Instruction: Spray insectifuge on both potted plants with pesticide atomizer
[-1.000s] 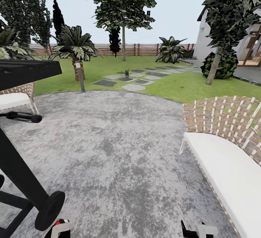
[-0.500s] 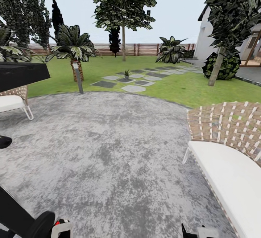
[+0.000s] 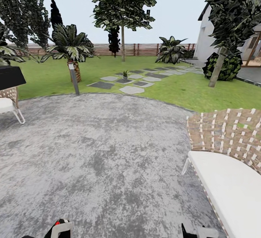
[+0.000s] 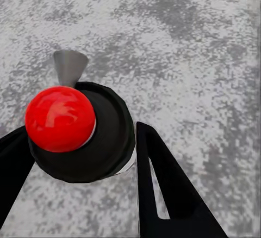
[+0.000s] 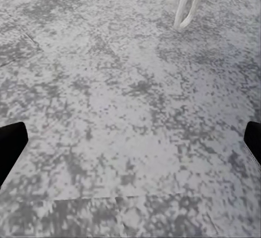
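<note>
In the left wrist view my left gripper [image 4: 81,162] is shut on the pesticide atomizer [image 4: 92,140], seen from above as a dark round body with a red knob and a grey nozzle. Its white-and-red top peeks in at the head view's lower edge [image 3: 59,229]. My right gripper [image 5: 130,140] is open over bare paving, with the fingertips [image 5: 11,140] far apart. One small potted plant [image 3: 125,74] stands far ahead among the grey stepping stones [image 3: 132,89] on the lawn. The second potted plant is out of view.
I stand on the round mottled grey patio [image 3: 101,151]. A woven chair with a white cushion [image 3: 228,165] is close on the right, another chair [image 3: 7,103] at the left. A lamp post [image 3: 73,78], a palm [image 3: 70,49], a broad-leaved plant [image 3: 171,50] and the fence [image 3: 141,49] lie beyond.
The whole head view has shifted, so the camera moved. The black stand at the left has slid mostly out of the picture and the left chair sits nearer the edge.
</note>
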You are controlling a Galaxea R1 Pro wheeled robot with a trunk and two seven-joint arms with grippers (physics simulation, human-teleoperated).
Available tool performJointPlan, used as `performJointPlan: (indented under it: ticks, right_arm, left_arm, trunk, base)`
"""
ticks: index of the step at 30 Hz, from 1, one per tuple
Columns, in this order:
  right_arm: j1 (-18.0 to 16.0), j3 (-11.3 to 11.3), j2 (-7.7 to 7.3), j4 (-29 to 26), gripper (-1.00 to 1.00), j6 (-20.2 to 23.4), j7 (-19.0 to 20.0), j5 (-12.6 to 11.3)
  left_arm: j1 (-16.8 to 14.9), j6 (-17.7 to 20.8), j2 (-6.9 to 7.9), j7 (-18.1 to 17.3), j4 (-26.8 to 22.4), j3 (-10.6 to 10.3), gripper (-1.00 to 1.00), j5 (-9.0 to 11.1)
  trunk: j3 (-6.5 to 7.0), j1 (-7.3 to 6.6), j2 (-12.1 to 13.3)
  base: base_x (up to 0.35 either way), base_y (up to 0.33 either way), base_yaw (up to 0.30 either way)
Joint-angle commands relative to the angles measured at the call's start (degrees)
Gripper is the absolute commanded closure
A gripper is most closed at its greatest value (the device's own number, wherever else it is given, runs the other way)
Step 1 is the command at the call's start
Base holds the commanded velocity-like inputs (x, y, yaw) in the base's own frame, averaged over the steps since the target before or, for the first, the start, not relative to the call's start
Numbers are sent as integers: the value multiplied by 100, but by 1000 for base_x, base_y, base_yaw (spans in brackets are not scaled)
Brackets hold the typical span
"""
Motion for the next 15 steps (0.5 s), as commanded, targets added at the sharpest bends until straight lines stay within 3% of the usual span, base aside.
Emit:
performJointPlan:
  ticks: [1,15]
  right_arm:
    - [-3,-7,1,5,-100,-17,-2,-1]
    - [-3,-7,1,5,-100,-17,-2,2]
  left_arm:
    - [-3,-18,0,4,4,1,100,16]
    - [-3,-18,0,4,4,-2,100,16]
  trunk:
    - [-5,2,-2]
    - [-5,2,-2]
  base:
    - [334,-32,0]
    - [337,-5,0]
